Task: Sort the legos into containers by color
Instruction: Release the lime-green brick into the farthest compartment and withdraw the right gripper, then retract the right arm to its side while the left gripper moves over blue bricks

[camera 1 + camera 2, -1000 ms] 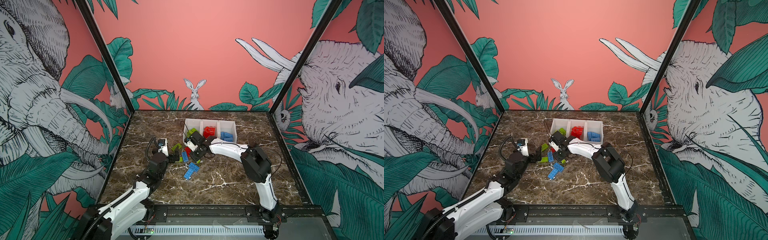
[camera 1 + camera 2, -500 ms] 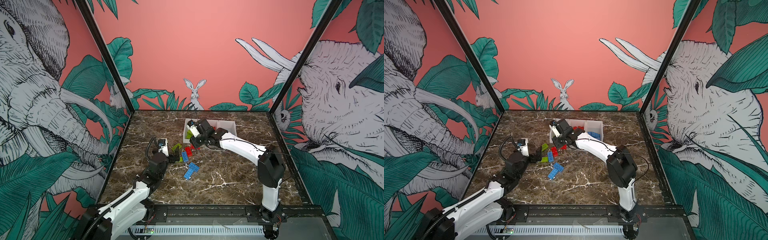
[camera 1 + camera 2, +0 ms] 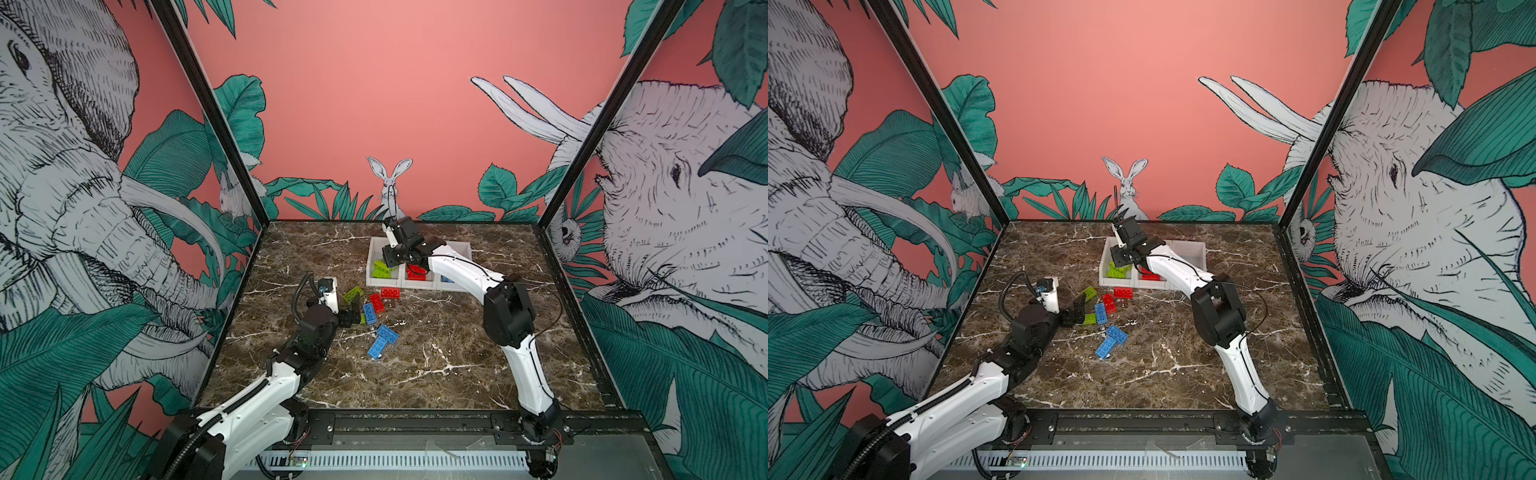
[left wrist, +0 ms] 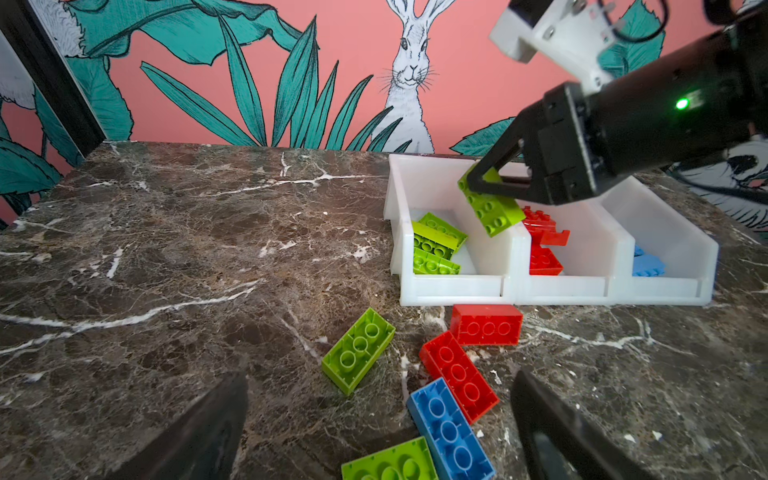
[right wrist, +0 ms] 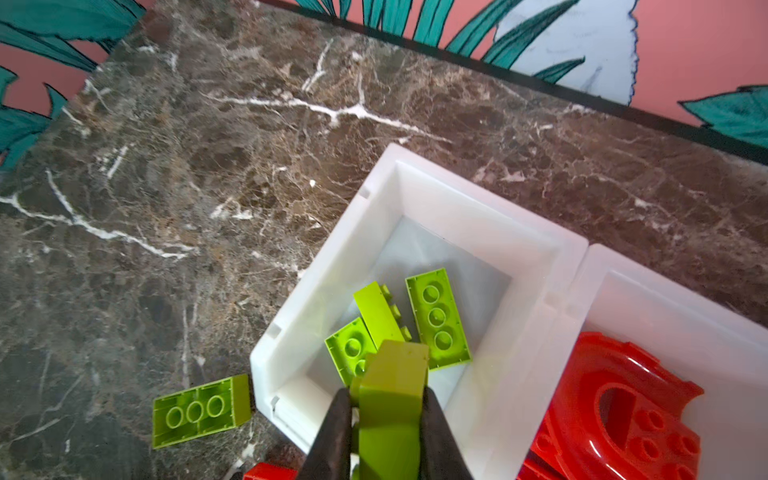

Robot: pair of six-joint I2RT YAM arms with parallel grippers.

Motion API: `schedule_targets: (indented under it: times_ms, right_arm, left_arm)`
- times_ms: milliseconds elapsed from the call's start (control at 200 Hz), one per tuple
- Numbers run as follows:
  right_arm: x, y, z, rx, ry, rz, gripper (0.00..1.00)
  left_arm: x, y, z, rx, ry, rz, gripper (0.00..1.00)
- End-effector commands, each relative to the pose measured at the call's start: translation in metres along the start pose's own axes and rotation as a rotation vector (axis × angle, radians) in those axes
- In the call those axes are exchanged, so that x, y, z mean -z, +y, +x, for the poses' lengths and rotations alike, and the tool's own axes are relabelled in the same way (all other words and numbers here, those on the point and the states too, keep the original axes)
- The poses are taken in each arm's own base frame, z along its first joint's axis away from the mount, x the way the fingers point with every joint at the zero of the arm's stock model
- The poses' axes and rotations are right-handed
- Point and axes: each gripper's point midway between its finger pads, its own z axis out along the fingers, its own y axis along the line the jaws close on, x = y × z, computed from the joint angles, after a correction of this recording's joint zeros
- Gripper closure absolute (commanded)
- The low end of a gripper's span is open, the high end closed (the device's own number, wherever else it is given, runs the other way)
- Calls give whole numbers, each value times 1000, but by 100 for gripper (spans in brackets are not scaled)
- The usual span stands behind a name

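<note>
My right gripper [image 5: 384, 399] is shut on a lime green lego [image 5: 395, 374] and hangs over the leftmost of the three joined white containers [image 5: 328, 282]. That bin holds three green legos [image 5: 436, 320]. The middle bin holds red legos and a red arch [image 5: 623, 407], and the right bin holds blue legos [image 4: 646, 264]. My left gripper [image 4: 380, 399] stands open low over the loose legos: a green one [image 4: 359, 349], two red ones [image 4: 457, 374], a blue one [image 4: 451, 428] and another green one [image 4: 390, 461]. In both top views two more blue legos [image 3: 382, 340] lie nearer the front.
The marble table [image 3: 436, 374] is boxed in by patterned walls and black corner posts [image 3: 232, 137]. My right arm [image 3: 465, 270] stretches over the row of containers, hiding much of it in both top views. A black rail [image 3: 415, 424] runs along the front edge.
The right gripper has lifted from the loose pile and swung back to above the left container, carrying the green lego. The left arm has stayed still and open.
</note>
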Motion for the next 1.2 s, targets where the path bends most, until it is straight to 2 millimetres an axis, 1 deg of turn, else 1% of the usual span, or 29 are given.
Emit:
schedule_targets:
  times_ms: [0,30,75,150,185,295,415,495,565,585,595,610,650,660,665,690,710,725,805,850,865,875,890,960,1020,1090,1150,1195]
  right_arm:
    - [1,9,-18,-13,-58,-19,79]
    - [-1,8,-17,-15,-53,-17,77]
    - [-4,5,-16,-18,-45,-10,69]
    - [-6,3,-14,-20,-38,-6,61]
    - [-5,3,-14,-18,-38,-4,57]
    - [3,5,-15,-13,-47,-15,46]
    - [15,8,-11,-19,-67,-39,40]
    - [26,9,-5,-46,-96,-60,38]
    - [40,10,3,-91,-131,-84,37]
    - [46,11,1,-107,-154,-97,37]
    - [45,10,7,-115,-148,-96,37]
    - [51,10,6,-122,-167,-104,37]
    - [61,12,13,-150,-197,-127,37]
    - [65,12,10,-155,-214,-131,37]
    - [66,12,14,-161,-208,-130,36]
    - [72,10,19,-174,-223,-137,36]
    - [81,9,15,-180,-257,-140,35]
    - [81,6,25,-185,-249,-132,35]
    - [116,-10,23,-192,-326,-81,32]
    - [135,-23,24,-192,-353,-27,30]
    - [134,-27,29,-194,-343,-11,29]
    - [145,-28,26,-192,-363,-7,28]
    - [151,-32,26,-192,-372,9,27]
    - [167,-44,38,-182,-374,58,25]
    - [176,-54,49,-175,-376,98,23]
    - [186,-67,61,-190,-378,128,20]
    - [194,-76,73,-201,-373,146,19]
    - [202,-83,82,-200,-365,162,18]
  left_arm:
    - [-1,-2,-4,5,-2,8,1]
    - [-1,-2,-4,5,-2,7,1]
    - [-1,-2,-4,4,0,7,1]
    - [-1,-3,-4,4,1,12,1]
    - [-1,-3,-4,5,2,14,1]
    - [-1,-3,-4,6,0,15,1]
    - [-1,-6,-4,4,4,28,1]
    - [-2,-11,-6,3,6,53,1]
    - [-4,-19,-6,-7,15,95,1]
    - [-4,-22,-6,-12,21,112,1]
    - [-5,-24,-6,-13,23,121,1]
    - [-5,-26,-6,-16,27,131,1]
    - [-7,-33,-7,-29,37,167,1]
    - [-7,-35,-6,-35,40,173,1]
    - [-8,-36,-7,-36,41,176,1]
    - [-9,-38,-6,-45,52,189,1]
    - [-11,-41,-5,-48,61,196,1]
    - [-12,-42,-5,-51,70,201,1]
    - [-18,-55,-1,-70,110,253,1]
    - [-21,-60,-2,-72,133,267,1]
    - [-22,-61,-1,-72,146,269,1]
    - [-23,-62,-2,-71,150,272,1]
    - [-24,-64,-1,-71,163,276,1]
    - [-25,-74,2,-84,233,309,2]
    - [-24,-77,14,-104,324,301,4]
    - [-19,-79,35,-126,436,282,5]
    - [-9,-81,52,-145,529,271,7]
    - [0,-87,64,-180,583,279,8]
